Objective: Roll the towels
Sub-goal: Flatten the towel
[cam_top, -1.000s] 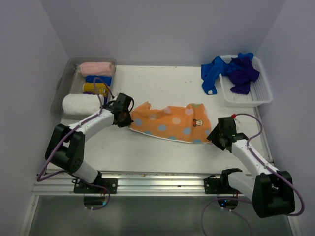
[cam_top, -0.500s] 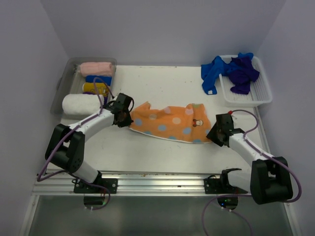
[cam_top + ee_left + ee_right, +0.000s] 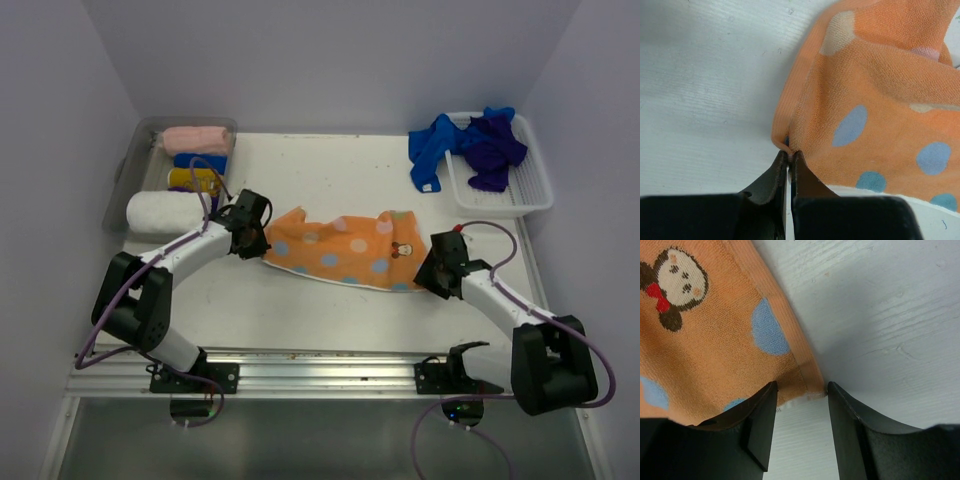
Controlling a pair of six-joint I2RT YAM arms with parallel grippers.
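Peach-orange towel: 1, blue-dotted, spread loosely across the middle of the table. Left gripper: pinched tight on the hem at the towel's left corner. Right gripper: jaws parted, straddling the towel's near right corner, not clamped. Royal blue towel and dark purple towel: heaped over the white basket at the table's far right corner.

No writing, number or brand can be read anywhere. The orange dotted towel bears only a wordless woven cartoon figure with a red bow near one corner. A white patch on the blue towel is too small to read.
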